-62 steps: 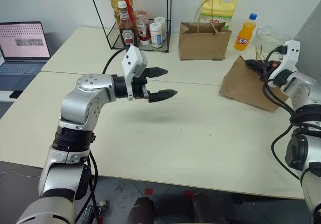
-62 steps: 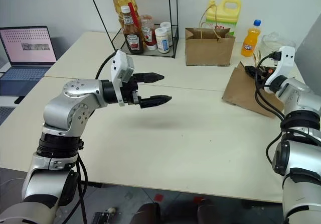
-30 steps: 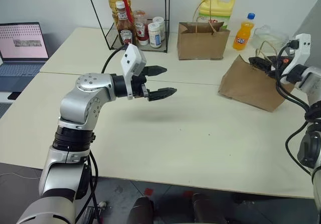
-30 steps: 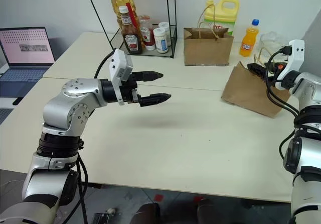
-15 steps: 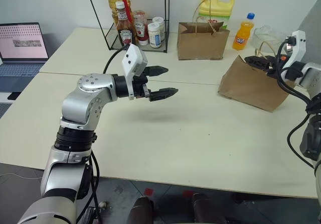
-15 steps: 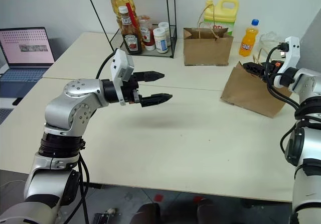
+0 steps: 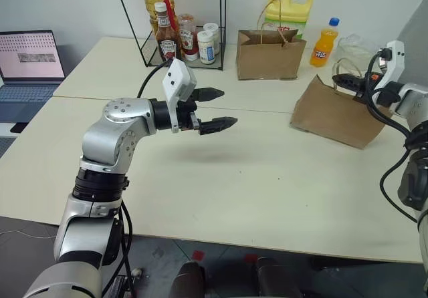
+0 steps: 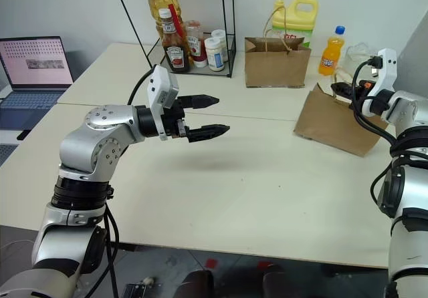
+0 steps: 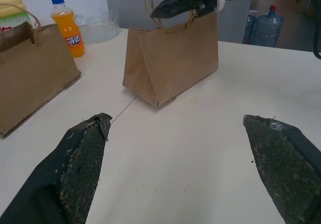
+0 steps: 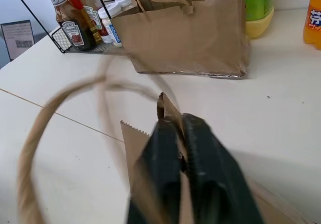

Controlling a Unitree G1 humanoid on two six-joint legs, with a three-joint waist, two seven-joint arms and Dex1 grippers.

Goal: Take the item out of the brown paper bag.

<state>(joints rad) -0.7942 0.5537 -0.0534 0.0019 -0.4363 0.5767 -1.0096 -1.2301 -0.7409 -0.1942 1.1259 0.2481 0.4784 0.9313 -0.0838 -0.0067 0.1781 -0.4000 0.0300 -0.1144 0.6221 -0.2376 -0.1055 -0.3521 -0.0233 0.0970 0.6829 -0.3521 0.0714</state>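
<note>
The brown paper bag (image 7: 332,115) stands tilted on the right side of the table, its cord handles up. My right gripper (image 7: 336,79) reaches level over its top and is nearly shut above the bag's rim; in the right wrist view the black fingers (image 10: 200,153) are nearly shut above the paper edge (image 10: 134,142), with a handle loop (image 10: 60,103) in front. The item is hidden inside the bag. My left gripper (image 7: 226,107) hangs open over the middle of the table, holding nothing, well left of the bag (image 9: 173,58).
A smaller brown bag (image 7: 269,52) stands at the back, with a yellow-green jug (image 7: 293,7) behind it and an orange soda bottle (image 7: 326,43) to its right. A wire rack (image 7: 180,27) holds sauce bottles. A laptop (image 7: 30,57) sits far left.
My right gripper, open over the bag's mouth earlier, has nearly shut above the rim. The left arm has kept still.
</note>
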